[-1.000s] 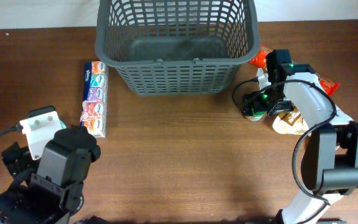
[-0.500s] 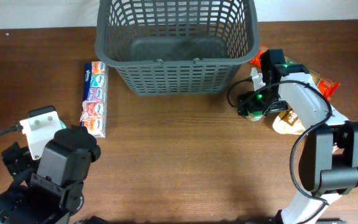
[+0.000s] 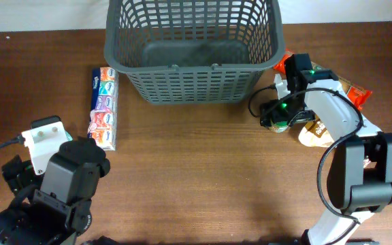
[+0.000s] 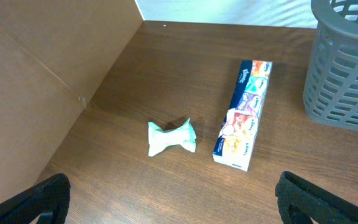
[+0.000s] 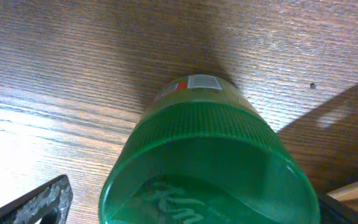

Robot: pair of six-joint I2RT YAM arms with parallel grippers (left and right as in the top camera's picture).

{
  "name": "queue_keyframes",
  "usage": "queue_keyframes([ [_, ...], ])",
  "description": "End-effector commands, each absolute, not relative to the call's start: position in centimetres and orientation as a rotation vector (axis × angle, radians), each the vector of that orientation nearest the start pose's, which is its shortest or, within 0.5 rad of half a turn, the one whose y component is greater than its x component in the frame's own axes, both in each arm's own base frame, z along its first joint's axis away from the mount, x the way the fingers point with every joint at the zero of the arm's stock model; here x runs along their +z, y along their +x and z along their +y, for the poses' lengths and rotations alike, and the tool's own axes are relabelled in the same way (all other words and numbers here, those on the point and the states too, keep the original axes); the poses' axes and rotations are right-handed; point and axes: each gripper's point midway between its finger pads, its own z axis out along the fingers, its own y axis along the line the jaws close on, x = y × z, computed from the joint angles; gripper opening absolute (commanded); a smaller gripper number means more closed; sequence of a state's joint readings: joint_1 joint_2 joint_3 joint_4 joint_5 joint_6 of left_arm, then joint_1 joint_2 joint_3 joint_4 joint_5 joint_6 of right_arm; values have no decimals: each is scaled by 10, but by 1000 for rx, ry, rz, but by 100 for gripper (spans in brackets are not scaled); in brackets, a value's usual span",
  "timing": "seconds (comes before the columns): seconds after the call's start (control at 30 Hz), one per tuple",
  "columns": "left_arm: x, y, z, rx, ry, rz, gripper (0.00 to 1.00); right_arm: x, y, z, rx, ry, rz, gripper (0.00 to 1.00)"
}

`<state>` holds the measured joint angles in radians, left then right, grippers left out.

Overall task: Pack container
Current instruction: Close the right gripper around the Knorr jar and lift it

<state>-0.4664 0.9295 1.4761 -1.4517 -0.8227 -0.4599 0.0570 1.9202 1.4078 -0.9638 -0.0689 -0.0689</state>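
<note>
The right fingers (image 5: 39, 202) are spread around a green-lidded jar (image 5: 204, 155) on the table (image 5: 73, 74) — not clamped; basket (image 3: 192, 85) just beside them. The left fingers (image 4: 42, 199) are released — empty, basket well ahead

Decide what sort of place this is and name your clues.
Probably a robotics lab bench for packing practice: robot arms at a wooden table, a grey basket, tissue packs and a green-lidded jar.
</note>
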Motion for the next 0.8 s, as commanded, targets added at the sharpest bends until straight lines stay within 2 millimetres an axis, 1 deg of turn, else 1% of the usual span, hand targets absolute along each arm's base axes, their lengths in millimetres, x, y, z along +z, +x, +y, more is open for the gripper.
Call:
queue_keyframes([
  [0.0,356,198,41,509,-312,2152,99,36,371,34,103,-211,3076,99],
  [0.1,356,198,41,509,-312,2152,99,31,370,34,103,-211,3089,99],
  [0.37,356,198,41,509,-312,2152,99,31,370,31,74,-205,3093,100],
  [0.43,356,198,41,509,-312,2152,99,31,370,31,74,-205,3093,94],
  [0.47,356,198,41,509,-312,2152,100,31,370,31,74,-205,3093,85],
  [0.5,356,198,41,509,-312,2152,100,31,370,31,74,-205,3093,80],
  [0.6,356,198,41,509,-312,2152,100,31,370,31,74,-204,3093,65],
  [0.7,356,198,41,509,-312,2152,99,31,370,30,74,-201,3093,55],
  [0.77,356,198,41,509,-312,2152,99,31,370,30,74,-195,3094,44],
])
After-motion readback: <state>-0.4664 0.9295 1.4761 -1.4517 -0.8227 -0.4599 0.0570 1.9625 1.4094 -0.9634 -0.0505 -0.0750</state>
